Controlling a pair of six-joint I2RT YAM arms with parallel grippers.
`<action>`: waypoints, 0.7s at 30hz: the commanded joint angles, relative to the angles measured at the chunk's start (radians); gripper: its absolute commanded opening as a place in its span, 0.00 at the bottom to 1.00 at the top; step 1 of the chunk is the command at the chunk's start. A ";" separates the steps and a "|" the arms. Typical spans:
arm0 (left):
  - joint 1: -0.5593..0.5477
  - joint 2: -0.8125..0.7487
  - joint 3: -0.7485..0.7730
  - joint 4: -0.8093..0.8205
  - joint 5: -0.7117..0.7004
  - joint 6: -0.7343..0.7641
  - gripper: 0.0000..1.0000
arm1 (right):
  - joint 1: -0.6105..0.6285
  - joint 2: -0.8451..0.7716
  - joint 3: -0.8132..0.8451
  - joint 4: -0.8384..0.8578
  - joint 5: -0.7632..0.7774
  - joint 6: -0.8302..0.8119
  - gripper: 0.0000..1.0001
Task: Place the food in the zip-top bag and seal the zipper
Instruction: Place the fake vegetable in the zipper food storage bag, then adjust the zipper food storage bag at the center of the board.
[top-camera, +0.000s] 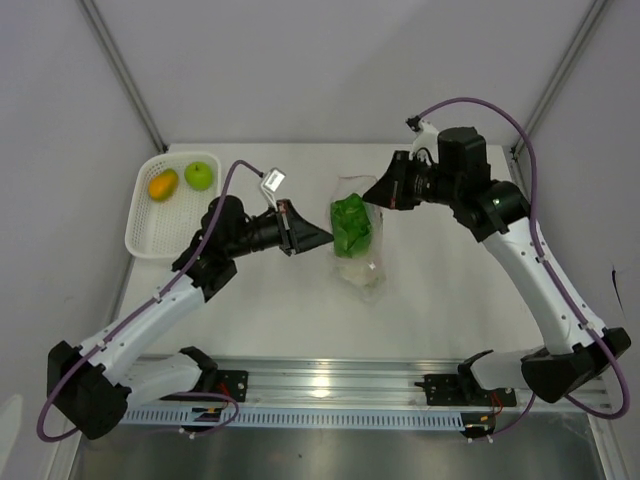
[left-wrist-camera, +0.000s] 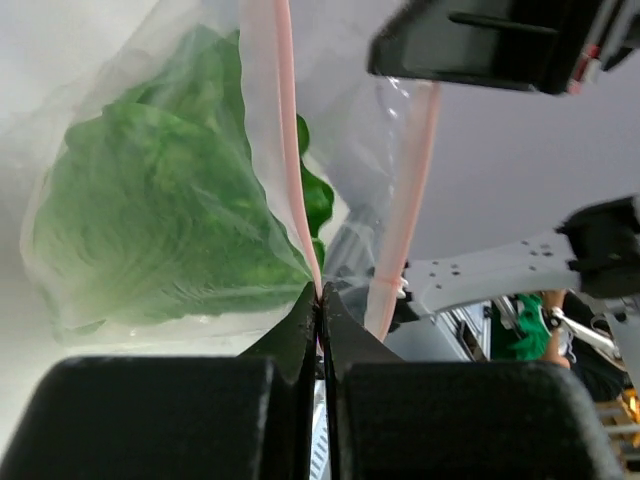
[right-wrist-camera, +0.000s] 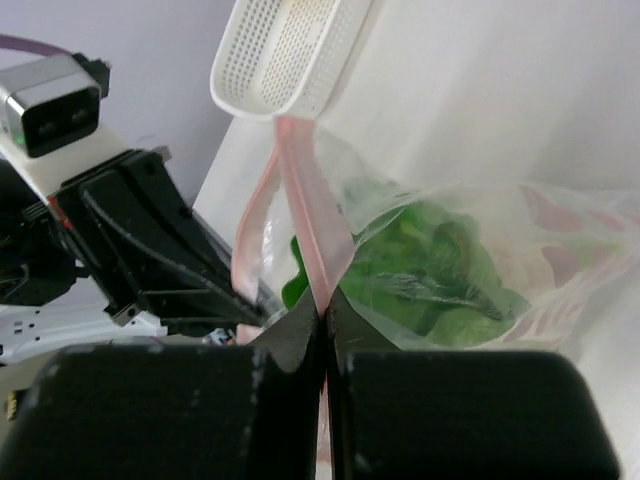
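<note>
1. While the zip-top bag (top-camera: 355, 235) was stretched between the two sets of fingertips, the cabbage (top-camera: 351, 225) sat inside it just past both tips. A whitish cauliflower-like piece (top-camera: 371, 282) lay deeper in the bag, furthest from them. Whether the bag's bottom rested on the table (top-camera: 450, 300) could not be told
2. The zipper (left-wrist-camera: 285, 150) was parted into two pink lips. The left gripper (top-camera: 318, 238) was pinched tight on one lip and the right gripper (top-camera: 374, 192) on the other, and the two faced each other across the open mouth
3. The apple (top-camera: 199, 175) and the orange fruit (top-camera: 163, 185) lay in the white basket (top-camera: 140, 235), behind and outboard of the left gripper and well apart from the bag. Loading therefore looked about half done, and sealing at this point would probably have come too early
4. Holding the mouth open seemed to be the step in hand. To do it well, each pinch had to sit on the stiff strip rather than on the thin film, with only light tension between the grippers
5. Should one gripper let go to fetch fruit, the left was the nearer to the basket. The right would then have needed to hold its lip up so that the mouth did not fold shut
6. The crinkly film looked slippery, so a hard pull apart risked dragging a lip out from between the fingers or spilling the cabbage
</note>
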 joint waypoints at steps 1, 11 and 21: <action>0.013 0.089 -0.062 -0.104 -0.107 0.037 0.01 | 0.000 0.077 -0.114 0.134 -0.085 0.070 0.00; -0.031 0.137 0.135 -0.170 -0.073 0.144 0.01 | -0.003 0.142 0.205 -0.141 0.207 -0.078 0.00; -0.079 0.034 0.089 -0.192 -0.176 0.126 0.00 | -0.001 0.062 0.104 -0.047 0.082 -0.012 0.00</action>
